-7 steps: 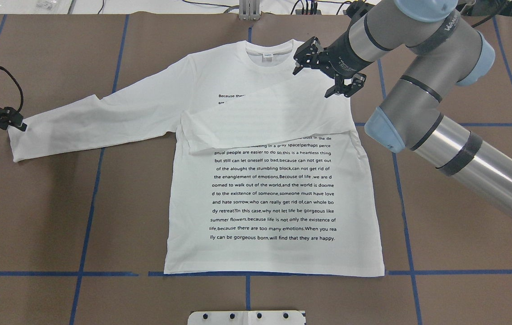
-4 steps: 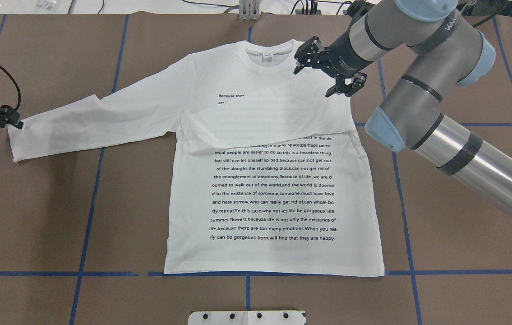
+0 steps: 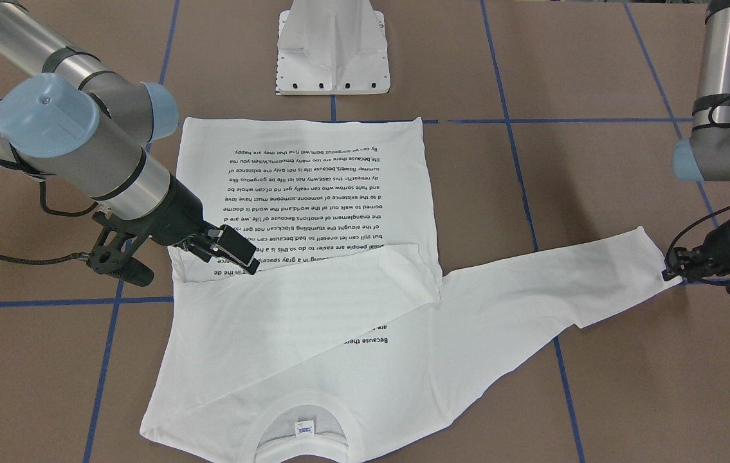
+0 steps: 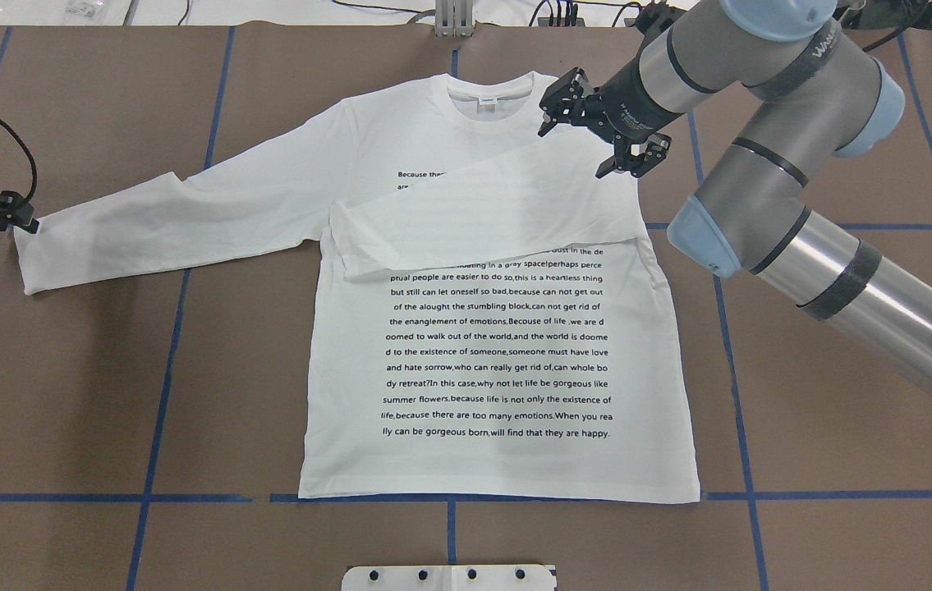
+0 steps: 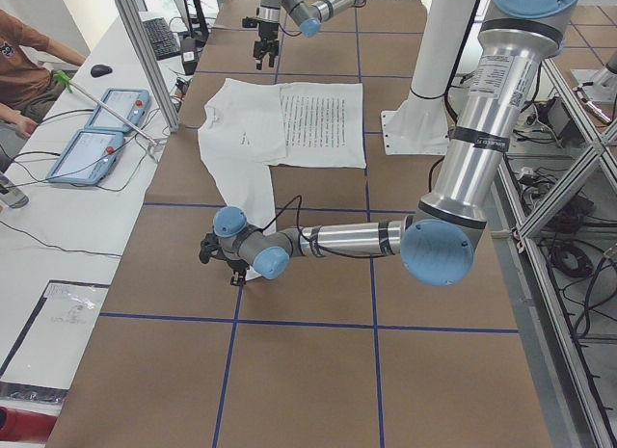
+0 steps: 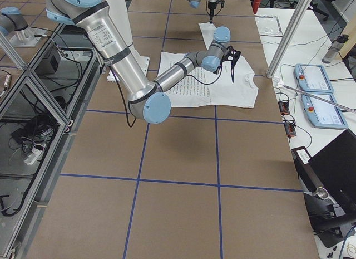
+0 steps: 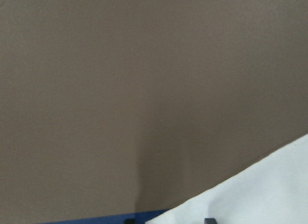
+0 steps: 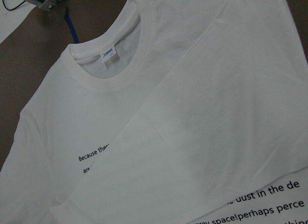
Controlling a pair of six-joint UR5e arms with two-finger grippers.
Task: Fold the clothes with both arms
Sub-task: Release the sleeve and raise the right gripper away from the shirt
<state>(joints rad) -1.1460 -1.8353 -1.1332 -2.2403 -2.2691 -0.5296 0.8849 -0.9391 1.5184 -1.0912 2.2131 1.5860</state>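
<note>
Your right tool, wide and empty, stayed over T-shirt beneath. Left tool stayed at cuff beside it, grip unreadable. Second sleeve likely next.

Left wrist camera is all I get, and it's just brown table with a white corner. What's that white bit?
Observer: That's the cuff of a white T-shirt, its long sleeve stretched out flat.
Operator: What about the other side?
Observer: The other sleeve lies folded across the chest, hiding some black text.
Operator: Who's helping me?
Observer: The right hand is open, over the shoulder near the collar.
</note>
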